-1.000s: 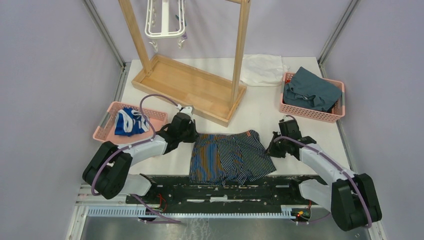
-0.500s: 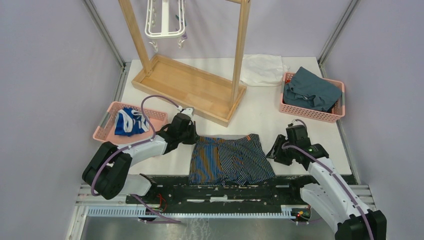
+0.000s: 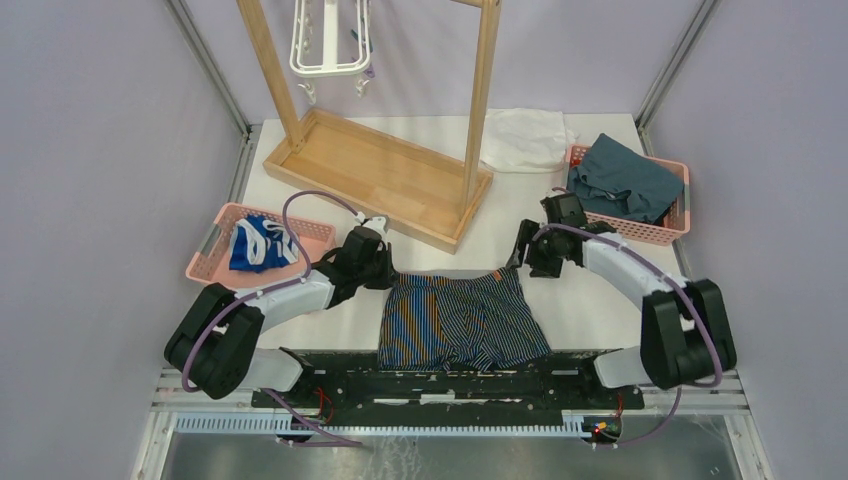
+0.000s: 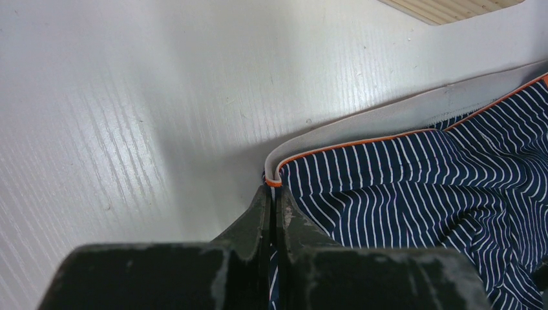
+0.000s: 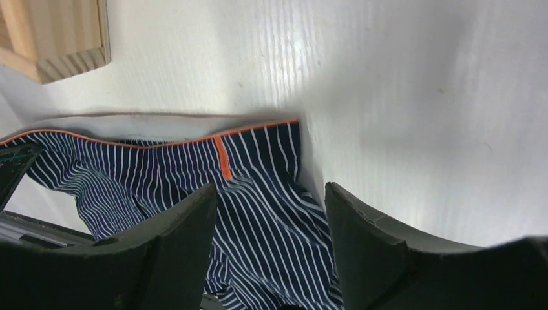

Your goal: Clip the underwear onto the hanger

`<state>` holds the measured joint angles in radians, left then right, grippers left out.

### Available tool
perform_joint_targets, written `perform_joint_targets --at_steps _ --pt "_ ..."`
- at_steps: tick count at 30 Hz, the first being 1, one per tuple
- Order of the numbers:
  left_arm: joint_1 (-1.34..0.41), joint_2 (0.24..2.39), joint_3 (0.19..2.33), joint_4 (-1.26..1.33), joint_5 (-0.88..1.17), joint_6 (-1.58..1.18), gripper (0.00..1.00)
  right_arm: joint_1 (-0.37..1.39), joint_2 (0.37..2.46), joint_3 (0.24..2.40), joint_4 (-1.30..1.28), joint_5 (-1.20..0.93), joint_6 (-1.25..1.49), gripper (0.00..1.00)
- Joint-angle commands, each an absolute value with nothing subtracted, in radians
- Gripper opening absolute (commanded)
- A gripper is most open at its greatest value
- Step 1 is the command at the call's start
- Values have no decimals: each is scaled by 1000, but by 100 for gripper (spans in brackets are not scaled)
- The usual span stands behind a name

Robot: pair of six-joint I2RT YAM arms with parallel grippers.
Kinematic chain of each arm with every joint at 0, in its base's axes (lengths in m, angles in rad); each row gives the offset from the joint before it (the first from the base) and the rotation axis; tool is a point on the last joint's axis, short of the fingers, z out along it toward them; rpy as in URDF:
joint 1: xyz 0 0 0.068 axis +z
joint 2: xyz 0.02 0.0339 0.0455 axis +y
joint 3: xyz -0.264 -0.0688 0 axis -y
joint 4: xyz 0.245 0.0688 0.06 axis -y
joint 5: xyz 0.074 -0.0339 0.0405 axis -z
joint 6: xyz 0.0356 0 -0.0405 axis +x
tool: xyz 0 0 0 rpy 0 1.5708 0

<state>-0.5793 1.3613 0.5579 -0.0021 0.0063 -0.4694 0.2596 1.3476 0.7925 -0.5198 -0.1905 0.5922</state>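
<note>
The underwear (image 3: 462,318), dark navy with thin pinstripes and orange trim, lies flat on the white table near the front edge. My left gripper (image 3: 385,272) is shut on its left waistband corner (image 4: 274,183); the cloth shows between the closed fingers. My right gripper (image 3: 522,258) hovers open just above the right waistband corner, with striped cloth (image 5: 271,213) and the small orange label (image 5: 223,158) seen between its spread fingers (image 5: 187,226). The white hanger (image 3: 330,38) hangs from the wooden rack at the back, its clips dangling.
The tall wooden rack (image 3: 385,170) stands behind the underwear. A pink basket (image 3: 222,240) with a blue-and-white garment is at the left, another pink basket (image 3: 640,230) with teal cloth at the right. A white cloth (image 3: 525,138) lies at the back.
My right gripper let go of the underwear's right side, opened, and swung back and up to the right waistband corner. The left gripper stayed put, holding.
</note>
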Motion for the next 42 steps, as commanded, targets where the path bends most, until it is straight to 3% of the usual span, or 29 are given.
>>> perform_joint_targets --at_steps 1,17,20,26,30,37,42 --pt "-580 1336 566 15 15 -458 3 258 1470 862 -401 -284 551 70" --pt "-578 1334 569 5 11 -453 3 259 1629 882 -386 -223 555 55" --pt "-579 1333 569 4 9 -453 3 258 1623 873 -388 -199 553 46" --pt "-578 1291 572 -14 -17 -475 3 258 1554 846 -337 -189 542 20" --pt "-578 1210 563 -9 -24 -483 3 258 1440 793 -239 -223 518 9" --pt "-578 1043 485 95 -53 -473 3 259 1239 650 8 -253 488 5" --pt "-578 1107 491 131 -76 -454 3 258 1218 613 55 -161 499 4"
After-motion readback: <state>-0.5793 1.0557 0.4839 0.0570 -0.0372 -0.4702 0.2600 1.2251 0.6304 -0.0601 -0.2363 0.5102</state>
